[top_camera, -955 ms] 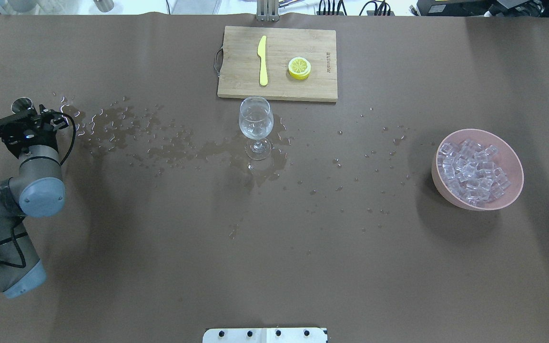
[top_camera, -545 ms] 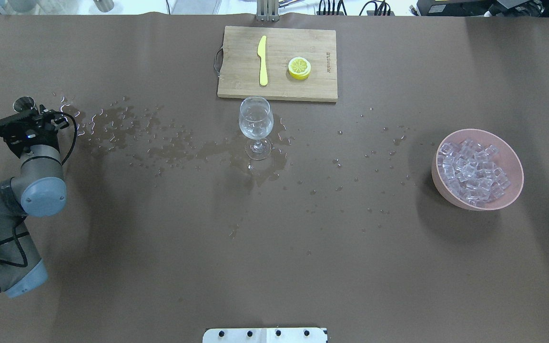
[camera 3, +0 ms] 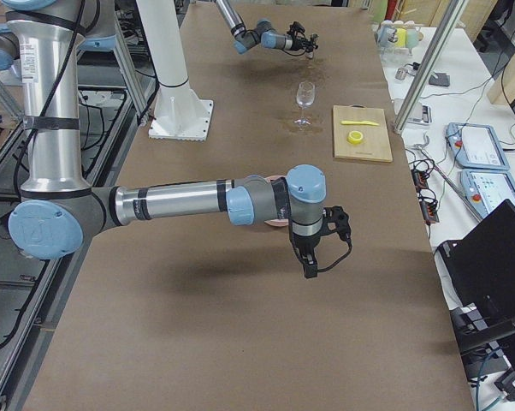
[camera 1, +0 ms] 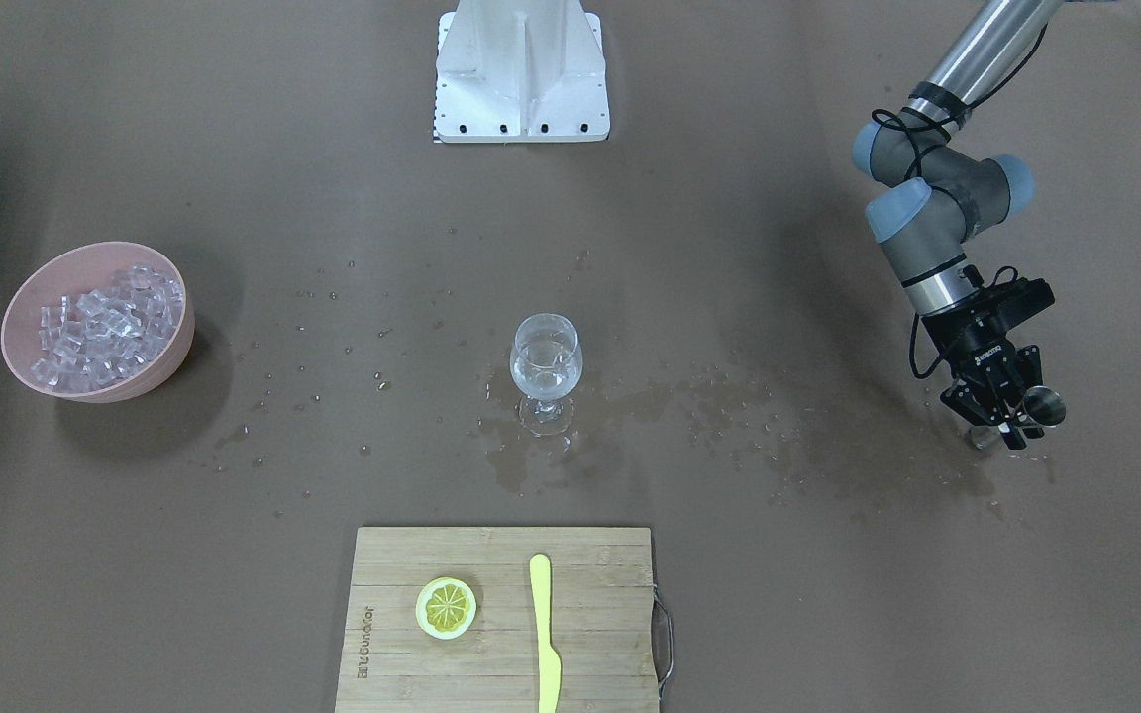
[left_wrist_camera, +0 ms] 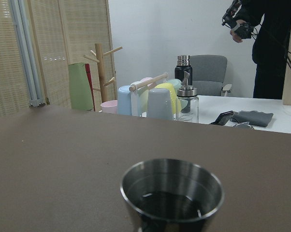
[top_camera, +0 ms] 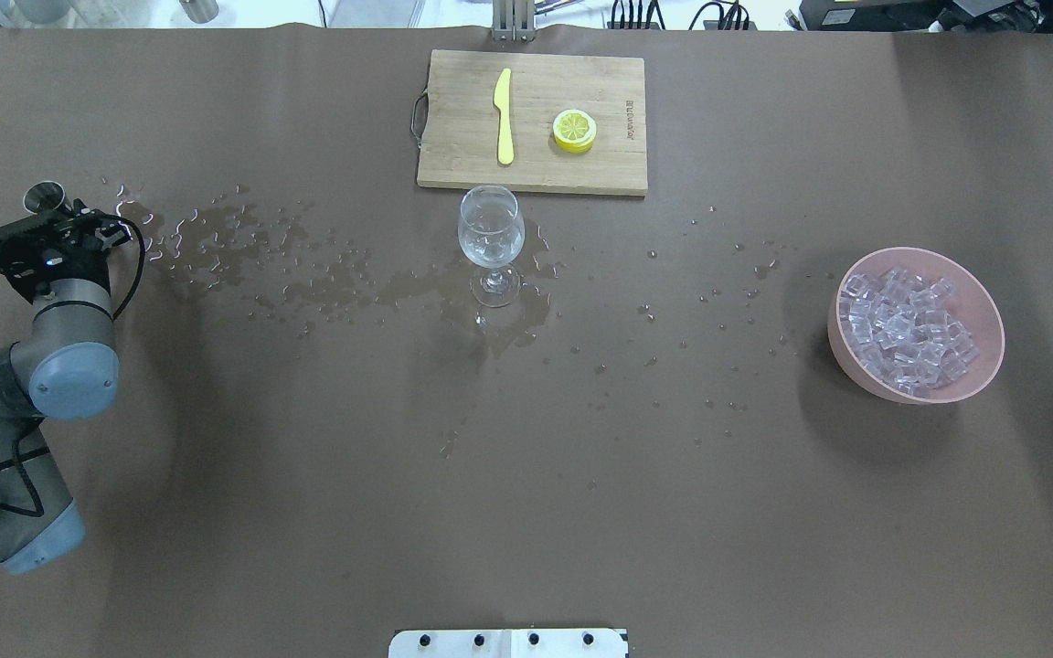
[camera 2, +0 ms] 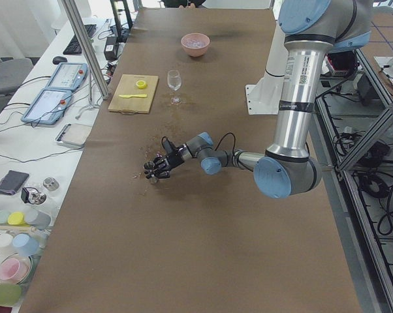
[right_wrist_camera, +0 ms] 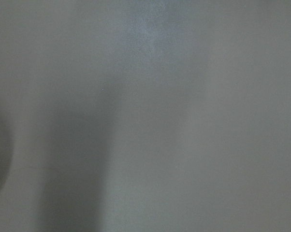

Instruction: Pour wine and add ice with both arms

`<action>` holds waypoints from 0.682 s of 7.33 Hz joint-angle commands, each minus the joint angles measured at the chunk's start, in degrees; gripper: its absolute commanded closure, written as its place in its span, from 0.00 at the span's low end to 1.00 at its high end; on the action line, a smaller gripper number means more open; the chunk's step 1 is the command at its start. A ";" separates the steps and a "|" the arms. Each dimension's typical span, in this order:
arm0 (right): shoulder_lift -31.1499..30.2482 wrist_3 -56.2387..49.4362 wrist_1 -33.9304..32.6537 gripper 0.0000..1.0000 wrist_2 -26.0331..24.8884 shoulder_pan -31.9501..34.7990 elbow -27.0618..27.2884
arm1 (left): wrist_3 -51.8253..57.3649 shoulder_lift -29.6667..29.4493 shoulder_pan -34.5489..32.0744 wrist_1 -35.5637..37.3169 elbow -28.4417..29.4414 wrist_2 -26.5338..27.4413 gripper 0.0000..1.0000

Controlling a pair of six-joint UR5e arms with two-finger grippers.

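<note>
Left end effector (camera 1: 1004, 421) edges slightly left, steel cup (camera 1: 1043, 406) upright at its fingertips, at left end of desk (top_camera: 526, 512); grip unclear. Glass (top_camera: 490, 228) already holds wine (camera 1: 546, 374). Right end effector (camera 3: 310, 265) empty; whether open or closed unclear. Judged step: gripping cup; next, lift, carry.

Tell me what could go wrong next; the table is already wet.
1. The cup at the left gripper seems to hold a little liquid; a tilt would spill more.
2. The glass stands in a puddle, so a bump while adding ice might slide or tip it.
</note>
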 commanded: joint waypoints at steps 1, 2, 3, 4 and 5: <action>0.00 0.00 0.02 0.00 0.07 0.06 0.08 | 4.86 0.03 -0.07 -4.99 -2.98 -0.15 1.00; 0.00 0.00 0.02 0.00 0.07 -0.02 -0.01 | 13.96 0.73 -0.24 -11.12 -3.34 -0.41 1.00; 0.09 0.00 0.02 0.00 0.07 -0.02 -0.01 | 22.57 0.91 -0.15 -22.05 -3.17 -0.85 1.00; 0.09 0.00 -0.07 0.00 0.07 -0.02 -0.01 | 33.54 0.91 -0.15 -29.56 -3.26 -3.90 1.00; 0.09 0.00 -0.07 0.00 0.07 -0.02 -0.10 | 42.52 0.91 -0.15 -35.46 -3.43 -8.10 1.00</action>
